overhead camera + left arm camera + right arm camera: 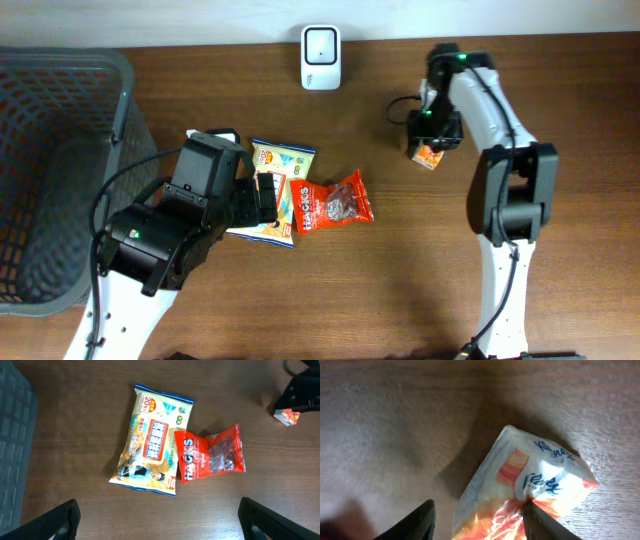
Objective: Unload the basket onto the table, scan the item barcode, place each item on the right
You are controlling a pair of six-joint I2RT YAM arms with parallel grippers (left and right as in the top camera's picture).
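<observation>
**1.** Small white-and-orange plastic-wrapped tissue pack (530, 485). This is your task item. It lies on the brown wooden table (400, 280), on the right half, nearer you than the scanner and to its right, well apart from it. In the right wrist view it lies at an angle, and its near end reaches in between the fingers of the right claw.

**2.** Right claw (480, 527). It hangs directly over the tissue pack with its jaws partly spread. One finger (415, 520) stands clear of the wrapper, with bare table showing between them. The other finger sits against the pack's orange edge, and you cannot tell whether it truly touches. The claw grips nothing.

**3.** White, rounded-rectangular barcode scanner (321, 57). It stands at the table's far edge, near the middle.

**4.** Left claw (159, 510). Its jaws are spread wide and hold nothing. It hangs above the two packets listed next.

**5.** Flat yellow, white and blue wipes packet (150, 450). It lies on the table left of centre.

**6.** Red plastic candy bag with white lettering (210, 455). It lies just right of the wipes packet, touching it along one edge.

**7.** Grey plastic mesh basket (60, 150). It stands at the table's left end, beside the left arm.
</observation>
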